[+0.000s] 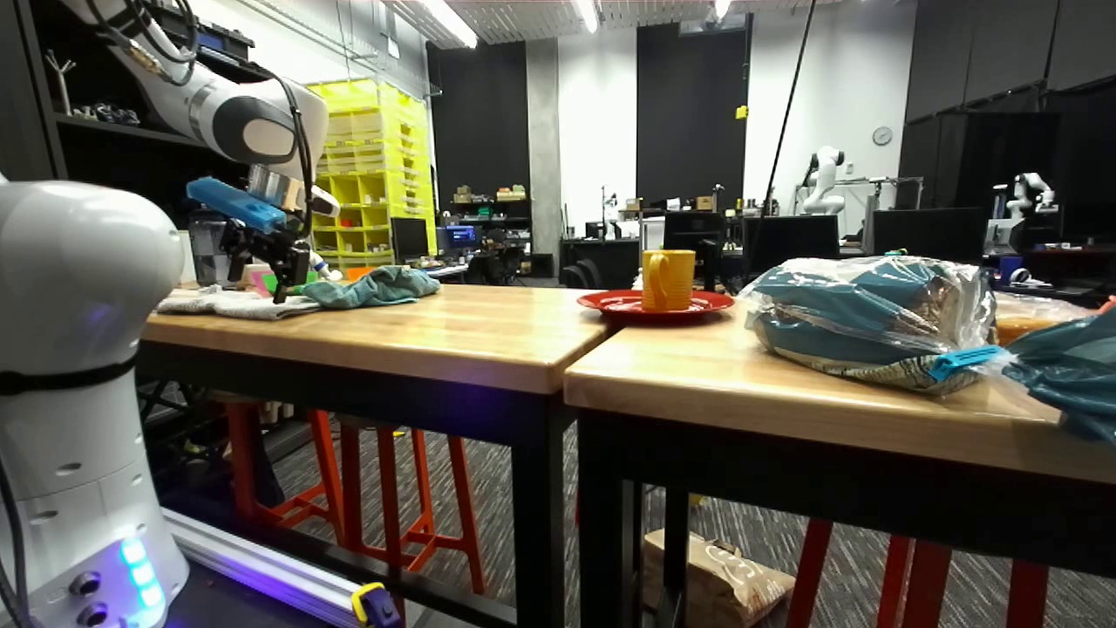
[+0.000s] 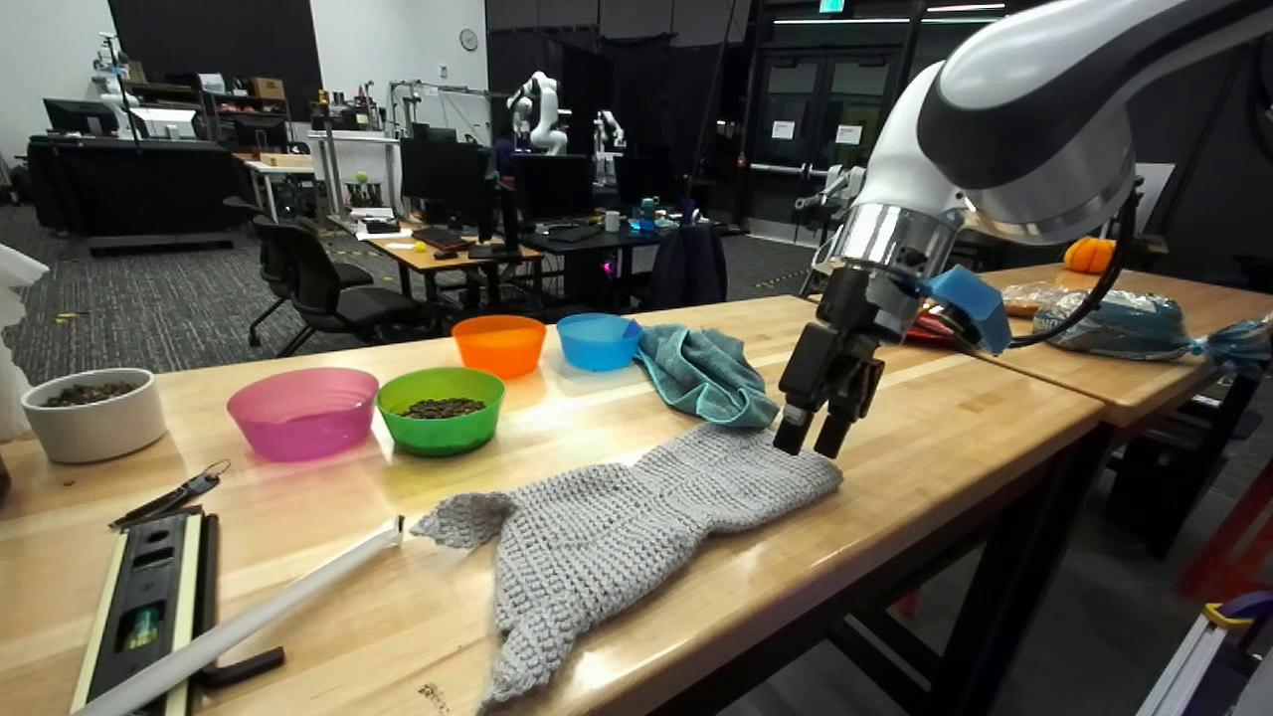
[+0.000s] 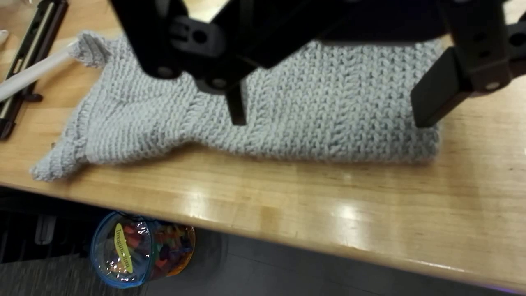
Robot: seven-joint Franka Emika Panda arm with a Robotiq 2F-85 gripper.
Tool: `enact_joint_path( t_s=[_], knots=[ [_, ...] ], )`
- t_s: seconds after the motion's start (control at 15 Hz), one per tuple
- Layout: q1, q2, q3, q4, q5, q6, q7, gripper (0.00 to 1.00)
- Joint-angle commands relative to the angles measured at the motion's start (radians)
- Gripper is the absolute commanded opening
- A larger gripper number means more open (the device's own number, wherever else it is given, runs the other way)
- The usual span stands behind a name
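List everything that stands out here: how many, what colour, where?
tables: two, pale brown, adjoining
knitted cloth: one, grey, near table edge
towel: one, teal, beside the cloth
bowls: five, pink, green, orange, blue, white, cloth's table
spirit level: one, black-cream, same table
stick: one, white, across the level
plate: one, red, near tables' join
mug: one, yellow, on the plate
bagged packages: two or more, teal, brown, other table
pumpkin: one, orange, other table
stools: several, red, under tables
paper bag: one, brown, floor
tub: one, clear, below table
rack: one, yellow, background
chairs: several, black, background
arm: one, white-black, above tables
tool: one, black, open over cloth
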Motion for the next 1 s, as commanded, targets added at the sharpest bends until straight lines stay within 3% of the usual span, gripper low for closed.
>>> enact_joint_path(
  t_s=[0.0, 0.6, 0.93],
  knots=[
    [-0.004, -0.001, 0.003, 0.002, 0.0, -0.004, 0.0, 1.0],
    [-0.055, 0.011, -0.013, 0.001, -0.019, 0.039, 0.014, 1.0],
    [-0.04, 0.057, -0.024, -0.008, 0.024, 0.084, -0.016, 1.0]
  ],
)
